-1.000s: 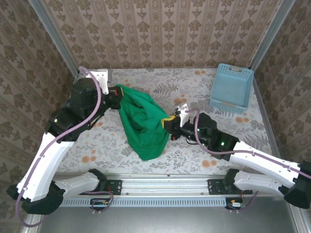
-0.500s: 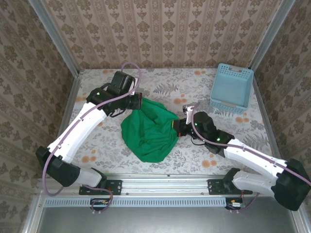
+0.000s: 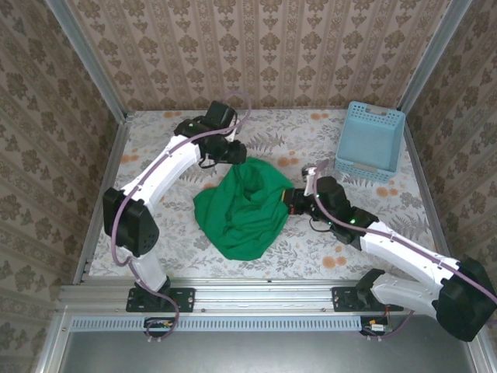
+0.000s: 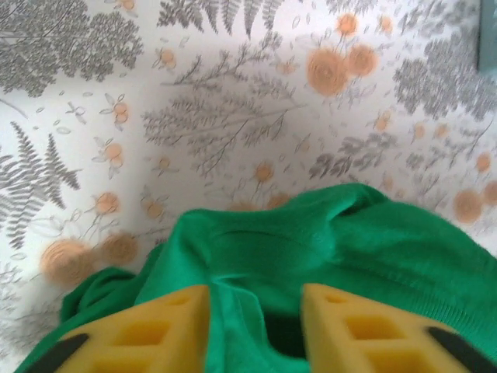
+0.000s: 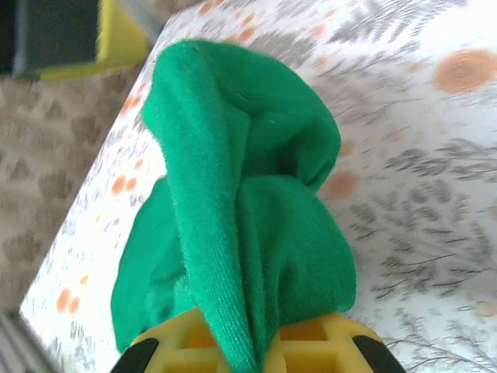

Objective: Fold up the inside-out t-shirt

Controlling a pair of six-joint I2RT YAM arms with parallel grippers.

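Jaws of left gripper (image 4: 255,312) parted over t-shirt (image 3: 242,208) edge, prob. no grip; right gripper (image 5: 248,343) clenched on cloth. Step: spreading flat. Next: L needs fresh corner grasp.

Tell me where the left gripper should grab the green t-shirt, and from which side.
On the green t-shirt, I'd take the raised far fold between the parted fingers of the left gripper, coming down from above. It stands up as a ridge there, while the right gripper pinches the right edge.
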